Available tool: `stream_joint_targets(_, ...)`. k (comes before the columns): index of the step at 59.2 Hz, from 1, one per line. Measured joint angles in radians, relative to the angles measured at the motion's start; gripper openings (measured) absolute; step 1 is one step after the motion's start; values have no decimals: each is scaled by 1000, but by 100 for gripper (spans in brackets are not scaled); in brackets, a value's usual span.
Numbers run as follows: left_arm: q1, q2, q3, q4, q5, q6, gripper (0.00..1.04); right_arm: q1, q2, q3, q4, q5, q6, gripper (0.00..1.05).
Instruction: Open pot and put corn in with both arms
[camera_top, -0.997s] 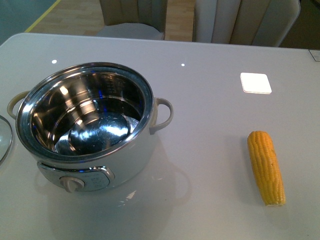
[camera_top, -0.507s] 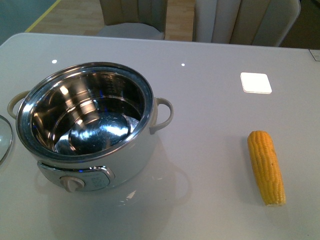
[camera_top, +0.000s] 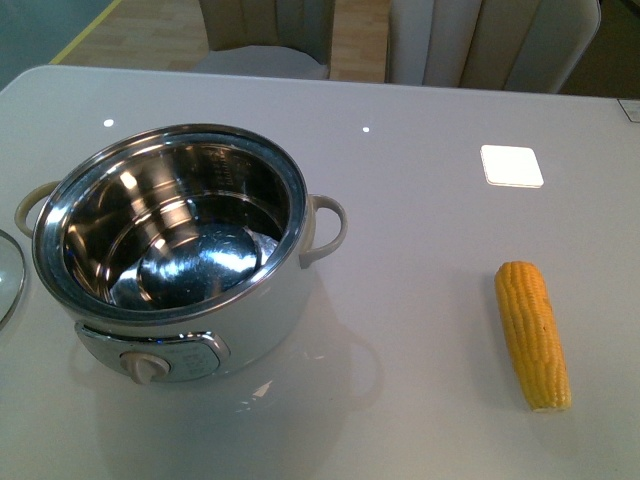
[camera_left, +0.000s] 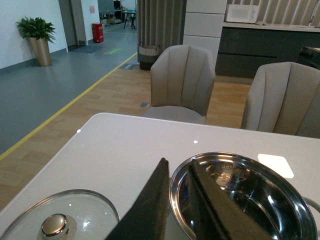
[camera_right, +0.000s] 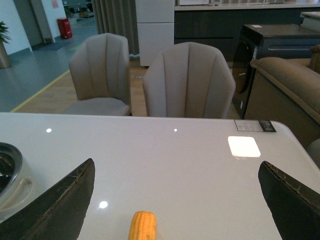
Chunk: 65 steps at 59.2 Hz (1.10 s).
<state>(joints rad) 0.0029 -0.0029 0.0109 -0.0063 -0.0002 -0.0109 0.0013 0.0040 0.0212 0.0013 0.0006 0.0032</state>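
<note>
The left claw hangs above the counter, its two fingers a narrow gap apart with nothing between them. Right ahead of its tips stands the pot, uncovered, its steel inside bare. The glass lid lies flat on the counter beside the claw, on the side away from the pot.

In the right wrist view, the right claw is spread wide and empty. The corn lies on the counter below the gap between its fingers, touching neither. The pot's rim shows past one finger.

The front view shows neither claw. The pot stands to the robot's left with the lid's edge beside it, and the corn lies well apart to the right.
</note>
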Motion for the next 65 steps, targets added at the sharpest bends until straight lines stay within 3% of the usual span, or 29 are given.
stream_joint_targets(25, 0, 0, 0, 0, 0, 0, 98, 0, 0, 0, 0, 0, 0, 96)
stream_joint_targets(44, 0, 0, 0, 0, 0, 3, 98, -1, 8, 3, -10, -5, 0, 96)
stream_joint_targets(50, 0, 0, 0, 0, 1, 3, 98, -18, 303, 197, -465, -80, 0, 96)
stream_joint_targets(55, 0, 0, 0, 0, 0, 3, 98, -15, 449, 249, -654, -92, 4, 96)
stream_joint_targets(65, 0, 0, 0, 0, 0, 3, 98, 20, 553, 249, -599, -51, 32, 96)
